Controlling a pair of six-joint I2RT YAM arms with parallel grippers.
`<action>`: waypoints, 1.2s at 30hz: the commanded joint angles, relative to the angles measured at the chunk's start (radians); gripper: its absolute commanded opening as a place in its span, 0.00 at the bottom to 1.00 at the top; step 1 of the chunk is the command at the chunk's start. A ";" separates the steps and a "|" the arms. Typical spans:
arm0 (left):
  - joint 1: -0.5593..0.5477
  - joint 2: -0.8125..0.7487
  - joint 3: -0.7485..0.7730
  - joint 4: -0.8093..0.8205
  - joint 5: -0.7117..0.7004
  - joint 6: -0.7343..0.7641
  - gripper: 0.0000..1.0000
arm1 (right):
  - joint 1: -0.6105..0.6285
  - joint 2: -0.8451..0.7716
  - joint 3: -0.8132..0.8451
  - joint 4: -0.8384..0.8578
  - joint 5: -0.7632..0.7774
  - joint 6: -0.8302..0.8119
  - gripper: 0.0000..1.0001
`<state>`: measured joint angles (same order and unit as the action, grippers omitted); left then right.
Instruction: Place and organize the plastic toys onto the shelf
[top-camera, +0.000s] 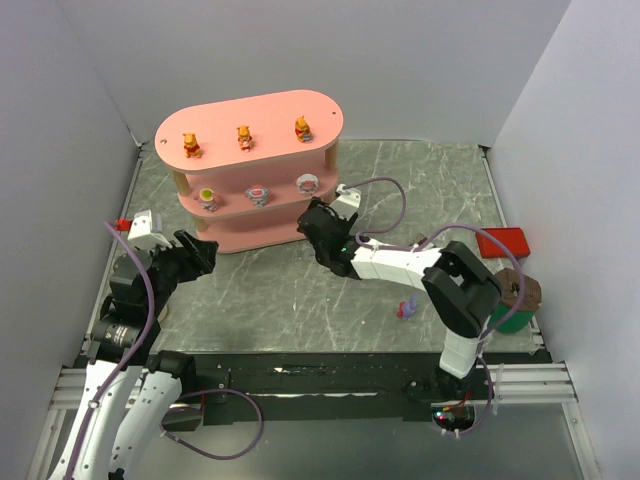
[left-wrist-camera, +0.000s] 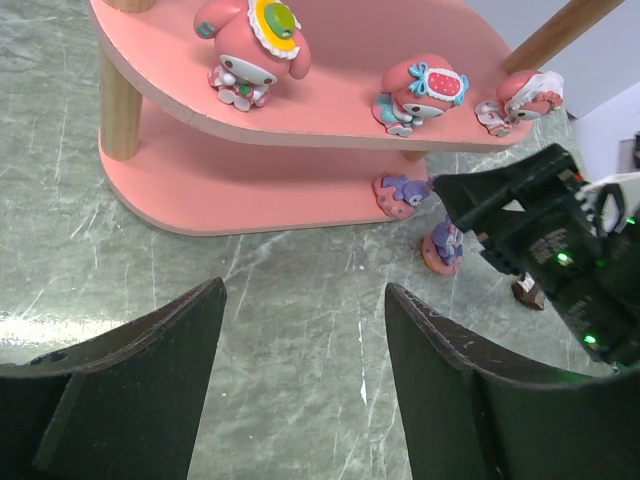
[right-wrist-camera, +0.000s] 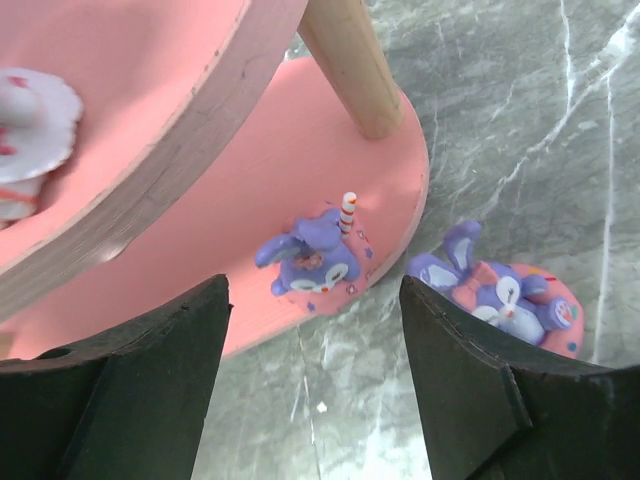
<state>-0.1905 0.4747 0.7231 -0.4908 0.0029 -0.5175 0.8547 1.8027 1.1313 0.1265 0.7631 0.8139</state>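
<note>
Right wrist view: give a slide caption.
Open right gripper before shelf: one purple toy on bottom tier, second purple toy on the table.

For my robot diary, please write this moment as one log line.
left gripper open | right gripper open by pink three-tier shelf | purple plastic toy on bottom tier | second purple toy beside it on table

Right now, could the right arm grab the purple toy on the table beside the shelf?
Probably yes: the right gripper is open close by, nothing lies between it and the purple toy; only the shelf's bottom tier crowds it.
</note>
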 joint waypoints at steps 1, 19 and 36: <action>0.003 -0.011 0.001 0.028 0.000 -0.007 0.71 | -0.003 -0.108 -0.060 0.019 -0.065 -0.031 0.76; 0.003 -0.025 -0.004 0.031 0.000 -0.007 0.74 | -0.235 -0.065 -0.033 -0.231 -0.554 -0.369 0.85; 0.003 -0.021 -0.007 0.035 0.012 -0.006 0.75 | -0.253 0.064 0.001 -0.257 -0.590 -0.349 0.80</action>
<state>-0.1905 0.4553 0.7227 -0.4904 0.0029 -0.5175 0.6041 1.8542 1.1122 -0.1253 0.1814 0.4515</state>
